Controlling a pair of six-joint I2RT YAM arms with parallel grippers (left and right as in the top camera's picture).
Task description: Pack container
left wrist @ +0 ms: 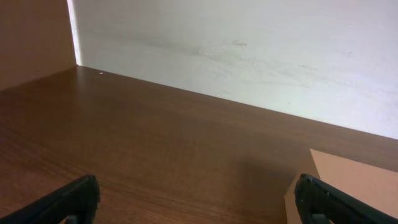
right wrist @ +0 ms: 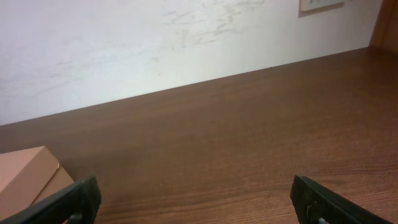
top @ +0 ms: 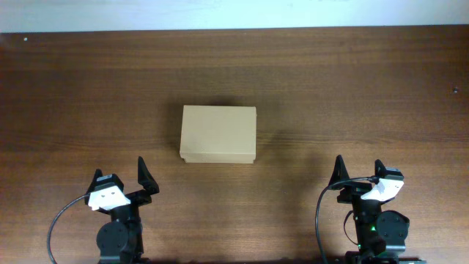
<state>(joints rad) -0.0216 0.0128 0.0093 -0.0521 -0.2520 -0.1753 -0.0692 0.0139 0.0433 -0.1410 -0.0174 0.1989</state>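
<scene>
Both pincers sat at the near edge of the table. The left pincer and the right pincer each gaped wide, with nothing between the fingers. The box lay shut and flat at the middle of the table, farther off than both pincers and touching neither. Opening it well would likely mean steadying one side with one pincer while the other lifted the flap by its edge. Which side was hinged could not be told. Bare wood lay all round the box, giving either arm room, and the wall closed off the far edge.

Matt cardboard container — wood-grain table
</scene>
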